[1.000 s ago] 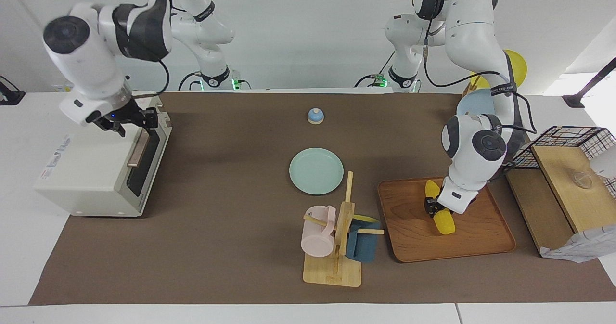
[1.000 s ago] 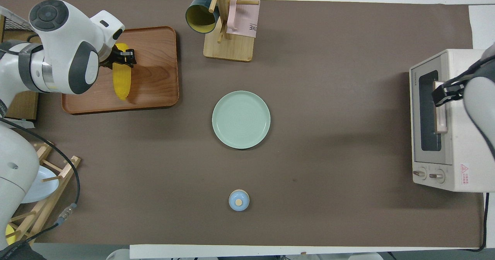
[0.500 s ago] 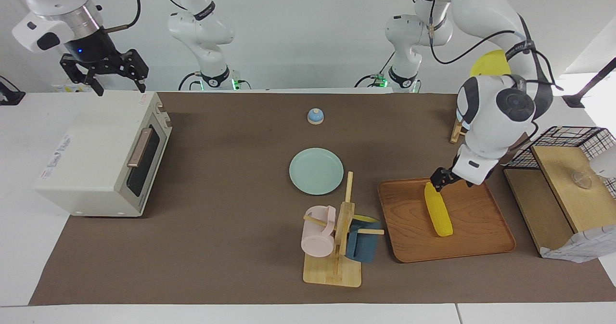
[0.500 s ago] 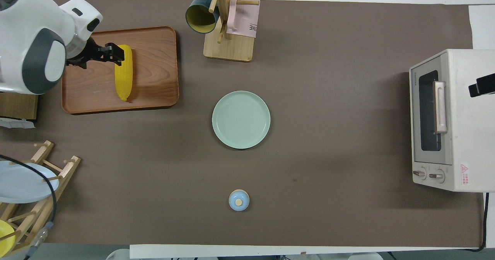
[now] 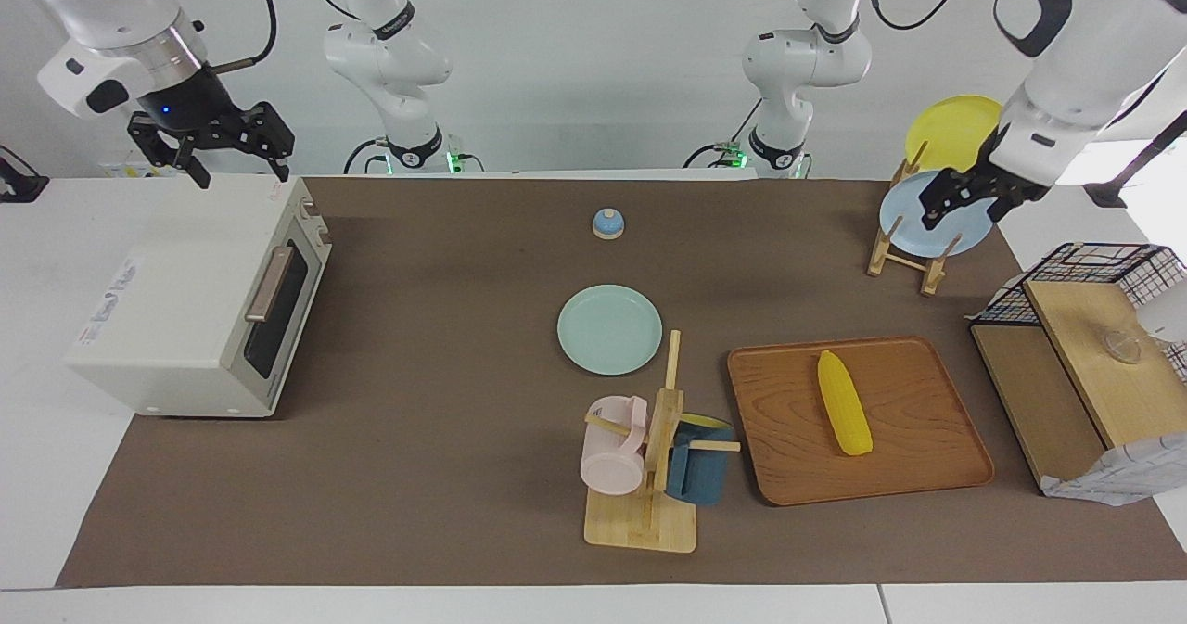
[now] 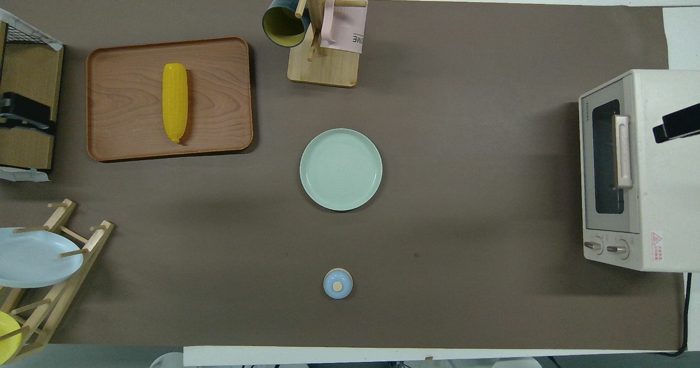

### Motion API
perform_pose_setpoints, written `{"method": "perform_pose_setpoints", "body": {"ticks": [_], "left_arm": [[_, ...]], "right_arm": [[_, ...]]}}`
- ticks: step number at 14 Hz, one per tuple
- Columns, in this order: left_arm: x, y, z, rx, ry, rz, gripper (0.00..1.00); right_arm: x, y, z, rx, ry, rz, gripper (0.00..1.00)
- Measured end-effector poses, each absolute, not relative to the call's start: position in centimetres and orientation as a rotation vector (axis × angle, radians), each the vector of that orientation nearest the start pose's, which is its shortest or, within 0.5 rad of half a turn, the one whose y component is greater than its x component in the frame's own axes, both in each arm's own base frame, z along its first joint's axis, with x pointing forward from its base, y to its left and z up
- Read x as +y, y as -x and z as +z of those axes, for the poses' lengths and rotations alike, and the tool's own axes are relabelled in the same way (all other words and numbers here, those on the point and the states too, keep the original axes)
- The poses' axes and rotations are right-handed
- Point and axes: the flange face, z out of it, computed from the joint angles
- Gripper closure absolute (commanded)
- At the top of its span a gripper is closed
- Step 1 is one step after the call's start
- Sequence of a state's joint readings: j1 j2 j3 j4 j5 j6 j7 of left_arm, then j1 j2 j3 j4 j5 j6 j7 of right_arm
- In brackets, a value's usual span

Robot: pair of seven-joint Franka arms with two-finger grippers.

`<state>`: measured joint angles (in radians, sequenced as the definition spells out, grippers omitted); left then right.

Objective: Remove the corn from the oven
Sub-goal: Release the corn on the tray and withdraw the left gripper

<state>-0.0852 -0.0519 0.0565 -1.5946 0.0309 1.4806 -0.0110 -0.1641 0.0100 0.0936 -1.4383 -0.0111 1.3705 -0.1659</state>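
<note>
While the corn [image 5: 844,403] lies on the wooden tray [image 5: 937,457], oven [image 5: 199,299] door shut, both claws hang up high, spread wide, empty: left gripper [image 5: 969,199] between the tray and the shelf, right gripper [image 5: 211,146] over the oven.

You have bright, even light from above in both views, with no dim corners. Shadows are soft and short: the oven [image 5: 199,295] throws a faint dark band on the brown mat [image 5: 445,476] toward the table's middle, the wooden tray [image 6: 169,99] shows a thin dark edge on its side nearer the robots, and broad, pale smudges lie around the green plate [image 6: 340,169]. The white wall and table margins read nearly washed out. The oven's glass door stays dark, without glare. Focus is sharp throughout; straight edges bow only slightly near the frame borders.
</note>
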Motion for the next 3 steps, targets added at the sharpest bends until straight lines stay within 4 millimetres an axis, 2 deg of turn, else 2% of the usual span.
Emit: {"method": "perform_pose_setpoints", "body": {"ticks": [1,3], "left_arm": [[-0.5,-51.84,64.93,0.031,3.121,0.076,0.0],[-0.61,-51.12,65.88,0.044,3.129,0.059,0.0]], "right_arm": [[-3.86,-53.47,66.32,-0.149,3.136,0.124,0.0],[-3.73,-53.48,66.32,-0.153,3.136,0.124,0.0]]}}
